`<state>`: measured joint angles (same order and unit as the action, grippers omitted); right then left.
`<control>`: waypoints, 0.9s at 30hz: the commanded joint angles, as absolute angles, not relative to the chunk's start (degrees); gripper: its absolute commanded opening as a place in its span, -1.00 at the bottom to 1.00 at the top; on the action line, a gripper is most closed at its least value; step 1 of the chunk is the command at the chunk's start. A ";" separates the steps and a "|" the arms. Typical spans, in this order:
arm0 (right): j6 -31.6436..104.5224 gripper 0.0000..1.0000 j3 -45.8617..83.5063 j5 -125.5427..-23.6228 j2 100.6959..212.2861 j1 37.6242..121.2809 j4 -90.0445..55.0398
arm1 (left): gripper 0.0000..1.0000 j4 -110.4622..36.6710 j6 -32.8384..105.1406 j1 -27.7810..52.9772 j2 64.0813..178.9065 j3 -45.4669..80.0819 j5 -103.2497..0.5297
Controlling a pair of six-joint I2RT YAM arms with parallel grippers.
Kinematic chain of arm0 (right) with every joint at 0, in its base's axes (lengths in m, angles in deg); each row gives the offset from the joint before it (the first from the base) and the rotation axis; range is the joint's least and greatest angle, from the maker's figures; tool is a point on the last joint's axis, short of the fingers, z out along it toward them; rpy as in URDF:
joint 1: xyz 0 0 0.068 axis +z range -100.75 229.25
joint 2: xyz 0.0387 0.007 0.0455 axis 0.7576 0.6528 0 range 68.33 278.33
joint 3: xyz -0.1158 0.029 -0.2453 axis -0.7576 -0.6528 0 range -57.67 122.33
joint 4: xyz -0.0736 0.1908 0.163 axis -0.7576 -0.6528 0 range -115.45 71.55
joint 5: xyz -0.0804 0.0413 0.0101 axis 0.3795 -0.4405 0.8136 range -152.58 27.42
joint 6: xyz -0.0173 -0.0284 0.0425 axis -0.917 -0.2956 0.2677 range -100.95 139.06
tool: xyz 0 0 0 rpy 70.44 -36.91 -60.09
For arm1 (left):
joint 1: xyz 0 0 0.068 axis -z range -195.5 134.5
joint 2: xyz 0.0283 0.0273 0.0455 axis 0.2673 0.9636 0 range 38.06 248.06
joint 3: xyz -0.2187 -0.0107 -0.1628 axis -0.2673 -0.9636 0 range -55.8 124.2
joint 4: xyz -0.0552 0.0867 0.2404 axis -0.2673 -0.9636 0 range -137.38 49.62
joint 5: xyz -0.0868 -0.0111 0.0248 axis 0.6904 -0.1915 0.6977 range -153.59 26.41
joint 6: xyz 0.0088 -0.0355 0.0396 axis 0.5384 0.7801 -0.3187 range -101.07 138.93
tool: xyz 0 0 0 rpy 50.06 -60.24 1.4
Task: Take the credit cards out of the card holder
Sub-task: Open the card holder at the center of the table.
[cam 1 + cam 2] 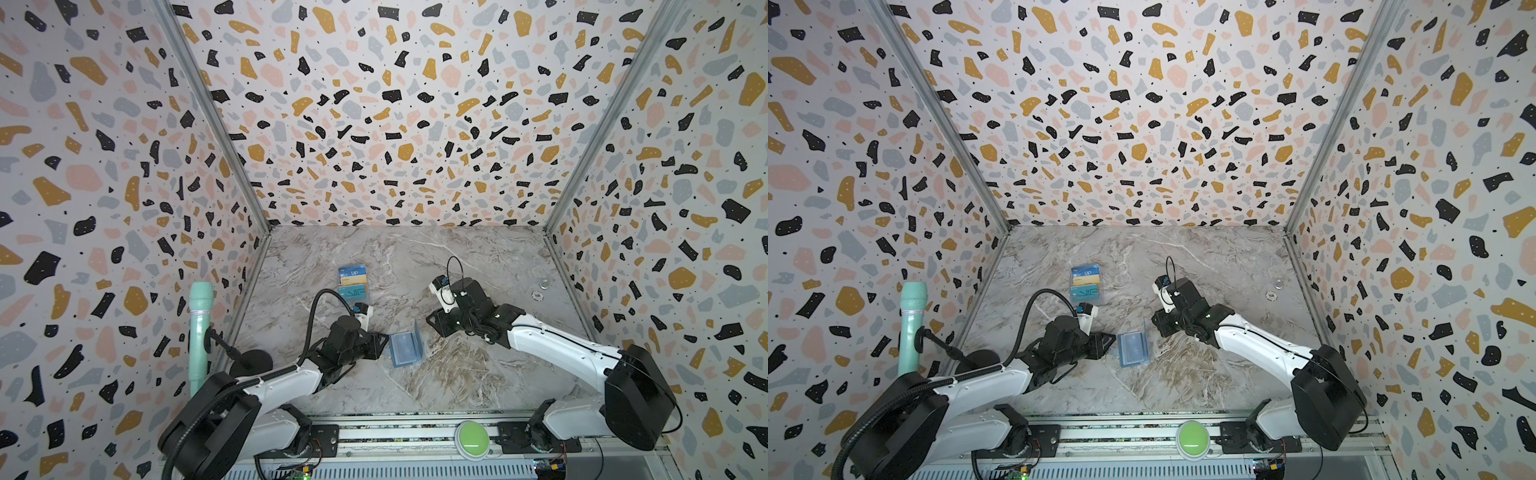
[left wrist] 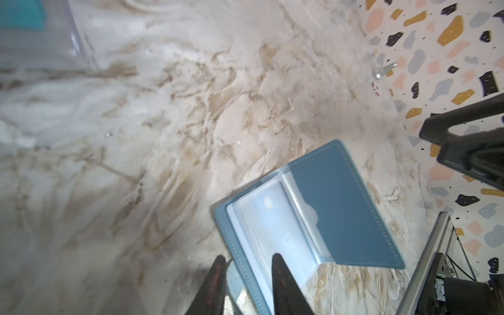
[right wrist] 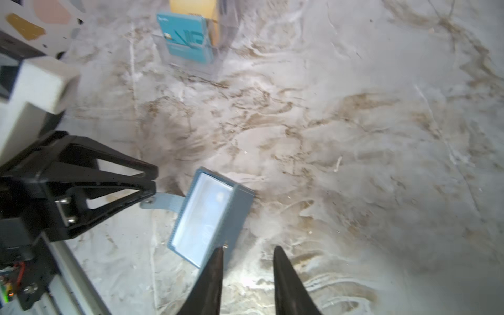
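A: Marble-look tabletop [image 1: 478, 257], terrazzo-print walls [image 1: 374, 124]. Where's the dusty-blue leather-like booklet card holder [image 1: 405, 349]?
B: Lying open btwn both arms, one cover tilted up. Pale VIP credit card [image 2: 272, 218] still inside its clear sleeve.
A: Jaws?
B: Left gripper [image 2: 248, 257] part-open, straddling holder's near edge, no real grip. Right gripper [image 3: 248, 249] part-open, empty, just beside the raised cover.
A: Risk?
B: Holder's loose. Prob slides or flips shut if a finger pushes w/o it pinned.

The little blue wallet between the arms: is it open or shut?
Open. The card holder has one cover lying flat, clear sleeves showing; the other cover stands raised.
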<state>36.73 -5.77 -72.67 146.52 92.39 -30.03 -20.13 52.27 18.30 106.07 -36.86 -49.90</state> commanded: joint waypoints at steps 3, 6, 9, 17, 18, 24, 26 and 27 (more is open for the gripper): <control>38.52 -0.32 -3.26 -77.53 147.30 95.96 -29.49 | -0.42 -19.76 48.30 18.16 105.30 -35.93 -46.79; 39.57 -0.35 -2.70 -78.04 149.10 98.01 -28.15 | -0.51 -15.35 49.45 18.17 107.20 -37.03 -45.35; 40.76 -0.39 -2.18 -78.40 151.04 99.77 -27.34 | -0.58 -8.82 51.41 18.16 109.98 -38.77 -44.17; 42.61 -0.48 -1.48 -73.37 155.70 101.89 -28.51 | -0.64 -3.20 51.90 18.25 115.26 -39.76 -43.61; 42.38 -0.49 -1.34 -71.89 156.18 101.89 -29.46 | -0.64 -3.36 51.94 18.25 115.31 -39.82 -43.78; 42.02 -0.56 -0.28 -66.23 157.52 101.85 -33.49 | -0.68 -3.52 51.91 18.34 116.48 -40.67 -44.35; 42.10 -0.56 -0.03 -65.00 157.65 101.81 -34.45 | -0.69 -3.53 51.43 18.58 117.75 -40.68 -44.61; 42.31 -0.56 -0.10 -64.13 157.84 101.77 -34.94 | -0.70 -3.68 51.15 18.75 118.58 -40.54 -44.82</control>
<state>41.95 -1.97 -68.06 158.39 101.83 -31.53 -5.59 51.71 18.37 117.11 -39.70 -44.54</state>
